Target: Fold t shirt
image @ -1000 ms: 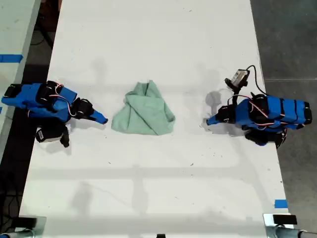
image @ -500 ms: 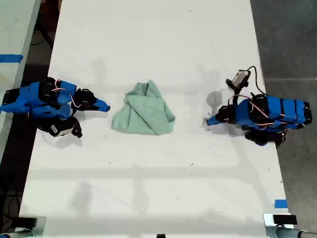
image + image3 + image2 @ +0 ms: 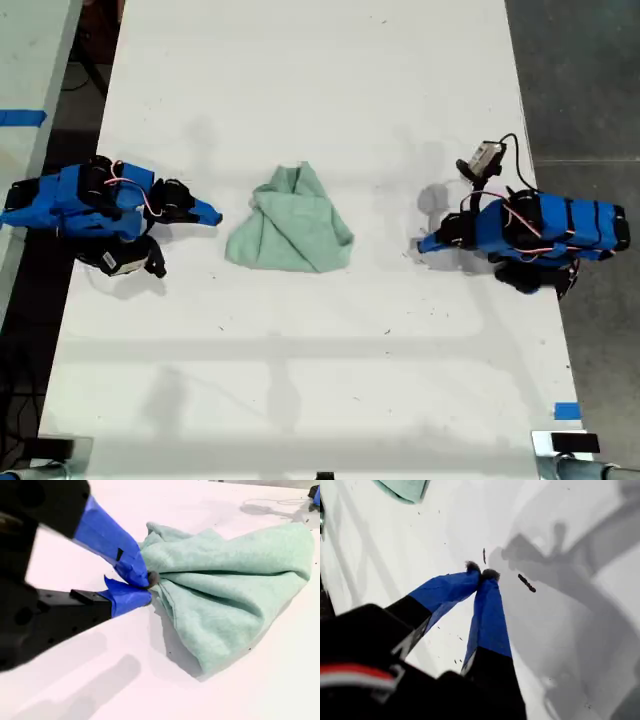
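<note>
Exterior view: the t shirt (image 3: 290,230) lies bunched on the white bench (image 3: 300,80), between the two claws. My second claw (image 3: 212,216) points at it from just beside, with a sliver of bench between them. My first claw (image 3: 424,244) is farther off on the opposite side.

First wrist view: first claw tips pressed together, empty, over bare bench; t shirt well ahead.

Second wrist view: second claw tips nearly together, holding nothing; t shirt directly ahead.

T shirt (image 3: 291,227) bunched mid-table (image 3: 300,380), between two arms.
</note>
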Controlling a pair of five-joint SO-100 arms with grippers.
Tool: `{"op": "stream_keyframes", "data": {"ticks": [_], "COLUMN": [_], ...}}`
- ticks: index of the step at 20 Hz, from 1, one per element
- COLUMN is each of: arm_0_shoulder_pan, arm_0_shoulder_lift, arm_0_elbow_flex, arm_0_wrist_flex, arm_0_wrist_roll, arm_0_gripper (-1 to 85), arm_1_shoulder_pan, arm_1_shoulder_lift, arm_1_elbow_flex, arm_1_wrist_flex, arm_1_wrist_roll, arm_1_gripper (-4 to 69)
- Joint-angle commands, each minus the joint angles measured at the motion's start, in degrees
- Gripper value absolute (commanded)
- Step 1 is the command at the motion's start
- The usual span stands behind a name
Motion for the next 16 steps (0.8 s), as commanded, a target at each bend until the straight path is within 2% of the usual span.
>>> {"op": "stream_keyframes", "data": {"ticks": [1, 7, 8, 10, 11, 12, 13, 15, 16], "arm_0_shoulder_pan": [1.4, 1.6, 1.6, 1.7, 2.7, 3.8, 4.1, 4.7, 4.7], "arm_0_shoulder_lift": [0.4, 0.4, 0.4, 0.4, 0.4, 0.4, 0.4, 0.4, 0.4], "arm_0_elbow_flex": [0.2, 0.2, 0.2, 0.0, -0.1, -0.5, -1.1, -0.9, -0.7], "arm_0_wrist_flex": [-0.3, -0.3, -0.1, 0.1, 0.2, 0.3, 0.8, 1.0, 1.0], "arm_0_wrist_roll": [-0.2, -0.3, -1.1, -2.6, -5.6, -8.0, -6.9, -5.9, -5.6], "arm_0_gripper": [-0.1, -0.1, -0.1, 13.4, 17.8, 18.4, 18.4, 18.4, 18.4], "arm_1_shoulder_pan": [0.4, 0.4, 0.4, 1.1, 0.5, 0.0, -4.5, -14.3, -16.3], "arm_1_shoulder_lift": [0.5, 0.5, 0.5, 0.5, 0.5, 0.5, 0.5, 0.5, 0.5], "arm_1_elbow_flex": [2.9, 2.9, 2.9, 2.9, 2.9, 2.9, 2.3, 1.9, 2.2], "arm_1_wrist_flex": [0.4, 0.5, 1.4, 2.4, 2.4, 2.5, 3.8, 3.3, 3.5], "arm_1_wrist_roll": [0.4, 0.7, 2.5, 6.3, 5.1, -1.3, -4.5, 5.6, 7.6], "arm_1_gripper": [1.9, 1.9, 1.7, 1.7, 2.1, 3.7, 7.6, 7.3, 7.6]}}
